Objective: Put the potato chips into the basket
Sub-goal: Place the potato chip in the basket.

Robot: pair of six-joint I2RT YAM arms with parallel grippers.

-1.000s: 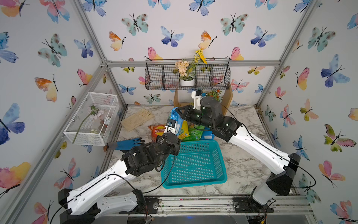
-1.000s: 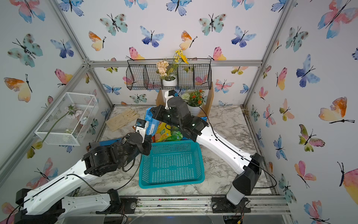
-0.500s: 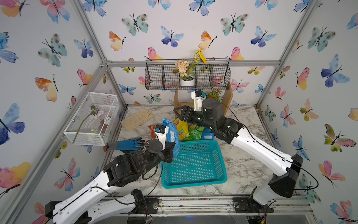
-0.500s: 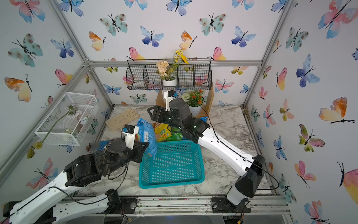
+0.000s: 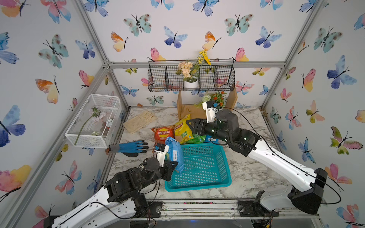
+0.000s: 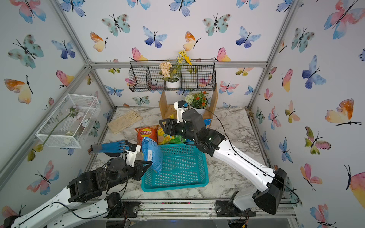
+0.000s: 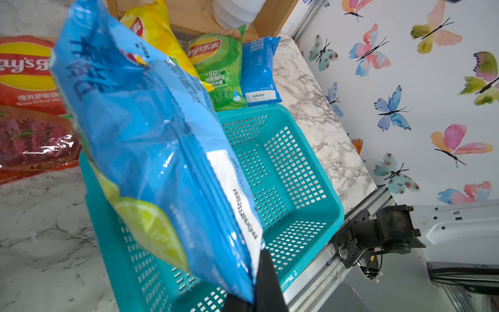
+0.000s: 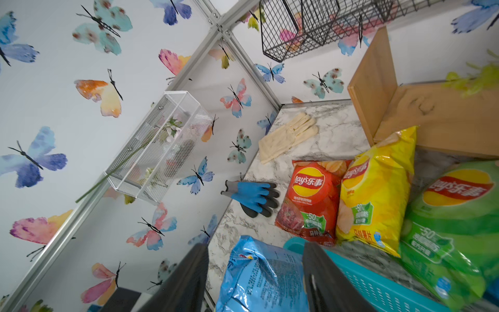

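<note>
The marble tabletop (image 5: 246,173) is carrying the teal perforated basket (image 5: 199,183), which is sitting empty. Four Lay's bags are lying just beyond its far wall: the red bag (image 5: 162,134), the yellow bag (image 5: 182,128), the green bag (image 5: 195,139) and the second blue bag (image 7: 260,70). The left gripper (image 6: 149,163) is pinching the blue bag (image 5: 174,153) near one end edge and holding it tilted above the basket's left wall, partly over the interior. The right gripper (image 8: 256,251) is hovering near the yellow bag with its jaws apart and nothing between them. Judging by the puffy, glossy film, each bag is likely behaving as a light, air-cushioned, slippery, crush-prone load. Pinching the flat end seam or a corner is probably sparing the chips, while squeezing the belly is risking slip and breakage.
</note>
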